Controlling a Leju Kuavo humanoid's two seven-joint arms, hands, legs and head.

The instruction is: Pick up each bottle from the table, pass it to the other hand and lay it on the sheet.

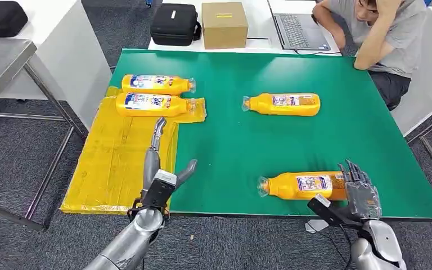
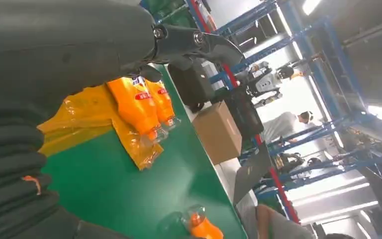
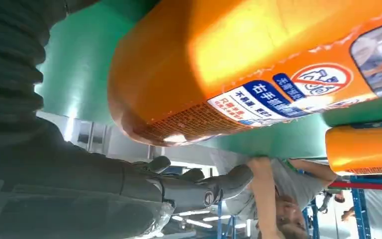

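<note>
In the head view we see two bottles already lying side by side at the far end of the yellow sheet [image 1: 112, 169], the nearer one [image 1: 154, 104] fully on it and the farther one [image 1: 157, 84] at its edge, which we judge to be finished deliveries. Our left hand [image 1: 166, 169] reaches out over the sheet's near part with its fingers apart and nothing in them, probably waiting to receive. Another bottle [image 1: 284, 104] lies alone mid-table, well apart from both hands. Our right hand [image 1: 360, 188] sits at the base end of the nearest bottle [image 1: 304, 185], fingers upright just behind its bottom; we judge this as the approach to a grasp, though we cannot tell whether the fingers touch it. A person [image 1: 379, 34] sits at the far corner. In the left wrist view our left hand's fingers [image 2: 199, 42] stretch out, spread, above the green table [image 2: 129, 189], with the two bottles on the sheet beyond them. In the right wrist view the nearest bottle's base looms close, the thumb [image 3: 199, 186] lying apart from it, not clamped.
</note>
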